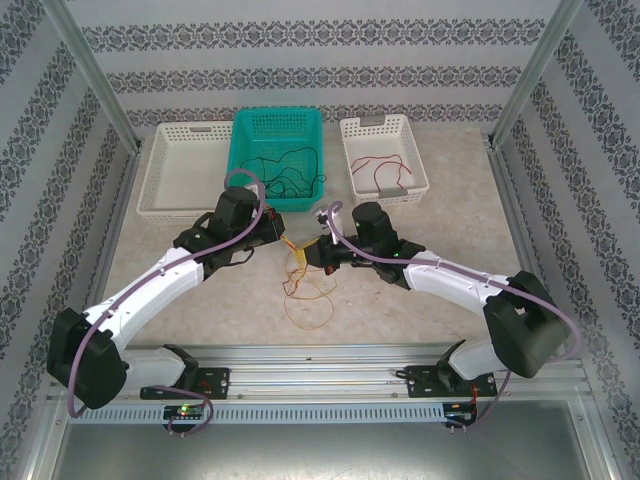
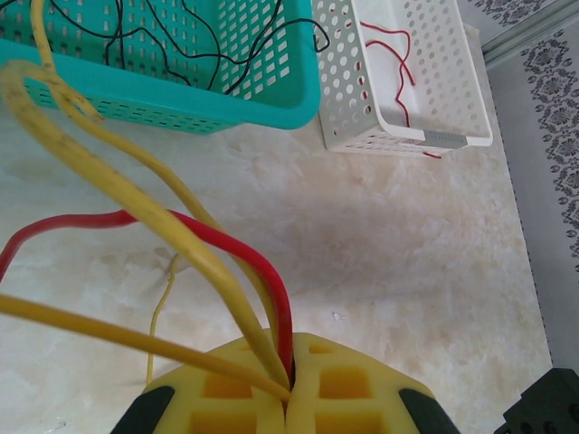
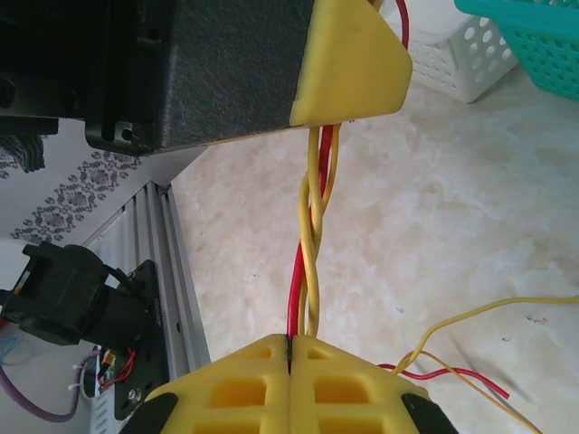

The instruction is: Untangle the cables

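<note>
Left gripper (image 2: 289, 387) is pinched shut on red and yellow cables (image 3: 312, 249), and the right gripper (image 3: 289, 348) clamps the same twisted pair just beside it, strands taut between them. Yellow loops (image 1: 310, 300) trail onto the table (image 1: 420, 320). Black cables (image 1: 290, 175) lie in the teal basket (image 1: 277, 113); a red cable (image 2: 398, 83) in the white basket (image 1: 375, 122) to its right.

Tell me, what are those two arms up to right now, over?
Left jaws and right jaws both shut on the cables, red and yellow, twisted together between them. Slack trails on the table. Nothing blocking.
</note>
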{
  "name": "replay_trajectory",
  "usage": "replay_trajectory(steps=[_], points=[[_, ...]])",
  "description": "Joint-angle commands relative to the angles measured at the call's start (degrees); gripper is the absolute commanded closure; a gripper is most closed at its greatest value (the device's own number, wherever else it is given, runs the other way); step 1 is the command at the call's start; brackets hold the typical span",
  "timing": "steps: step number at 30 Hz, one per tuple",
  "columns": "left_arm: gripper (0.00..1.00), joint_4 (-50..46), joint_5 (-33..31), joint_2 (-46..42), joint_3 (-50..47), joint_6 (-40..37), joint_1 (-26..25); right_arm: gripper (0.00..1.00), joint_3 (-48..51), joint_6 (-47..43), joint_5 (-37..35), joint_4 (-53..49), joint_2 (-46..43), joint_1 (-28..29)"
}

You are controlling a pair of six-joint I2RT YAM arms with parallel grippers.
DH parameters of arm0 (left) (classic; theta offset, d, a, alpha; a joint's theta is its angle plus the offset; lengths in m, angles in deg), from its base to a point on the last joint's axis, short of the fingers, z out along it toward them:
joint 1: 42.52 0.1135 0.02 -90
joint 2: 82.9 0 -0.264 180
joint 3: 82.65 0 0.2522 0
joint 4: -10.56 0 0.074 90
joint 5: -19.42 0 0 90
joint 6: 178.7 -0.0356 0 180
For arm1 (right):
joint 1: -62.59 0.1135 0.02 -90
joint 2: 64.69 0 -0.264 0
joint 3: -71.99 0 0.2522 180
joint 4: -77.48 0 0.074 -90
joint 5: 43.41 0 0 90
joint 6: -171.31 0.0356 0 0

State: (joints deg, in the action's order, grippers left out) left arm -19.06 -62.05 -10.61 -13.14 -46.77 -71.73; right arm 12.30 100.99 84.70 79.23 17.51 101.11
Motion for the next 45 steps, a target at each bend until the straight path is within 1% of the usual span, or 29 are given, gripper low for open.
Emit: replay_trajectory(steps=[1,3,4,6,7,8,10,11,12,14,16,20,23,27,32,36,41,42,45], points=[[1.0,0.04,-2.14,0.48,1.77,0.0,-0.34,1.0,1.77,-0.06,-1.81,-0.2,-2.26,0.7],[1.0,-0.7,-2.48,0.78,2.15,-0.62,-0.23,1.0,2.77,0.07,-3.11,-0.24,-4.17,0.39],[0.96,-1.13,-2.79,0.98,2.39,-0.94,-0.28,1.0,3.47,0.45,-3.71,0.08,-5.53,0.05],[0.77,-1.78,-3.17,1.26,2.73,-1.39,-0.14,1.0,4.63,1.43,-3.66,0.9,-7.93,-1.0],[0.7,-1.98,-3.0,1.51,2.94,-1.63,0.02,1.0,4.99,2.17,-3.57,1.12,-9.11,-1.69],[0.61,-2.07,-2.84,1.62,3.14,-1.7,0.03,1.0,5.59,3.34,-3.14,2.0,-10.23,-2.56],[0.39,-1.82,-2.04,1.84,3.31,-1.85,0.12,1.0,6.28,5.59,-2.37,3.41,-11.78,-4.13],[0.31,-1.72,-1.5,1.97,3.46,-1.85,0.09,1.0,6.38,6.95,-1.97,3.73,-12.41,-4.88],[0.26,-1.45,-0.7,1.98,3.41,-1.88,0.1,1.0,6.38,8.0,-1.54,4.06,-12.76,-5.48],[0.22,0.89,2.65,1.33,2.26,-1.33,0.11,1.0,6.55,10.55,-1.11,5.07,-13.49,-6.47],[0.2,5.75,6.54,-0.26,-0.51,0.43,-0.05,1.0,6.65,12.45,-1.72,6.04,-14.05,-6.88],[0.18,17.24,13.52,-4.43,-8.11,4.33,-1.18,1.0,5.59,13.34,-3.73,4.43,-14.09,-7.05],[0.17,23.28,16.54,-8.09,-12.61,5.35,-2.14,1.0,5.76,14.12,-4.98,4.69,-14.07,-7.39],[0.14,29.44,19.08,-12.2,-17.54,5.26,-2.49,1.0,5.68,15.6,-4.39,6.08,-13.17,-7.69],[0.14,37.76,22.97,-10.45,-20.79,7.0,-4.29,1.0,4.9,16.96,-4.1,7.1,-12.04,-7.0],[0.15,39.87,22.85,-7.91,-20.62,6.13,-6.71,1.0,4.11,17.06,-3.83,6.9,-11.73,-5.97],[0.23,39.98,21.94,-5.75,-19.89,5.35,-7.95,1.0,3.74,17.61,-4.18,7.0,-11.8,-5.27],[0.26,39.47,21.51,-5.54,-19.76,4.98,-7.97,1.0,3.74,17.91,-3.9,7.35,-11.79,-5.14],[0.41,38.09,20.34,-5.23,-19.6,3.84,-8.12,1.0,3.42,18.2,-3.91,7.27,-12.01,-4.4]])
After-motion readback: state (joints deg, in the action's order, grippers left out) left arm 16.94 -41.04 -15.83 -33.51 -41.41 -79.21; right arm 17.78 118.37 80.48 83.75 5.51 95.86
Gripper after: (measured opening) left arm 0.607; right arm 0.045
